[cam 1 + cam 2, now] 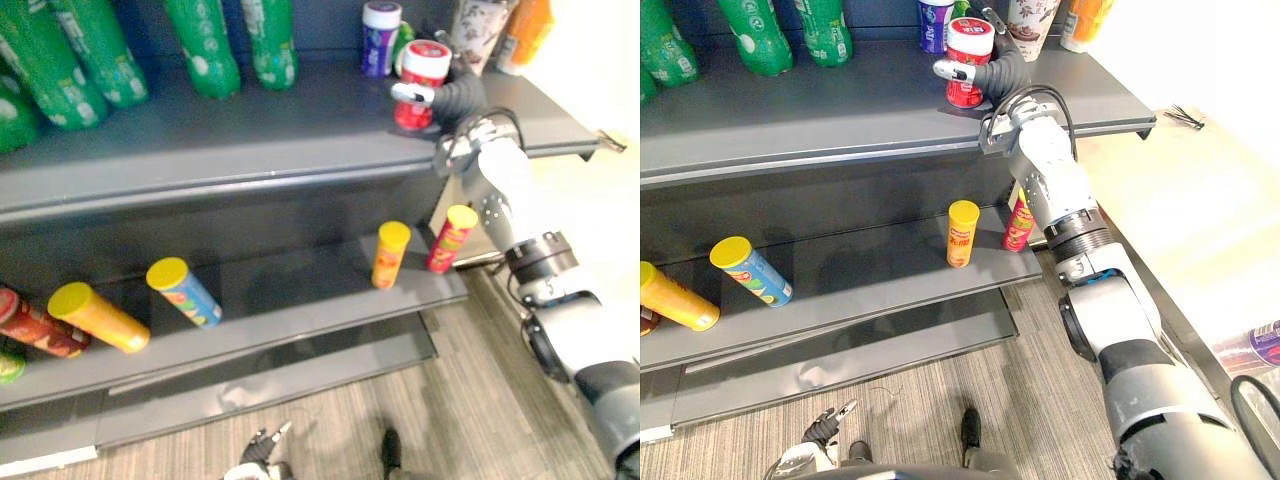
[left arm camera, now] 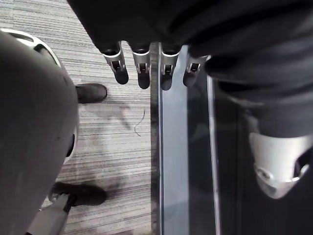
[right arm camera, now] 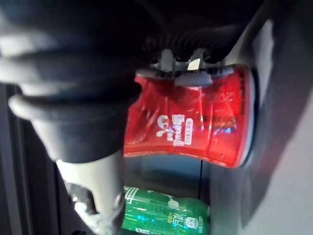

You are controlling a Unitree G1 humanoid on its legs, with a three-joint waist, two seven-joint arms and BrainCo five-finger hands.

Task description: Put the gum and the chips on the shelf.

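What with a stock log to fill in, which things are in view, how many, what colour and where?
gum jar: one, red, white lid, top shelf
purple jar: one, top shelf, behind the gum jar
bottles: several, green, top shelf's left
cup: one, white, top shelf's right
chips cans: five; orange and red standing at lower shelf's right; blue, yellow, dark red standing left
shelf: one, dark grey
right hand: open round the gum jar
left hand: fingers straight, above the floor

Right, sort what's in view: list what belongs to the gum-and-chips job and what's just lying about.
Job: gum jar, between the right hand's open fingers on the top shelf; chip cans on the lower shelf.
Lying about: green bottles, purple jar and cup, all further back; left hand, open, idle.
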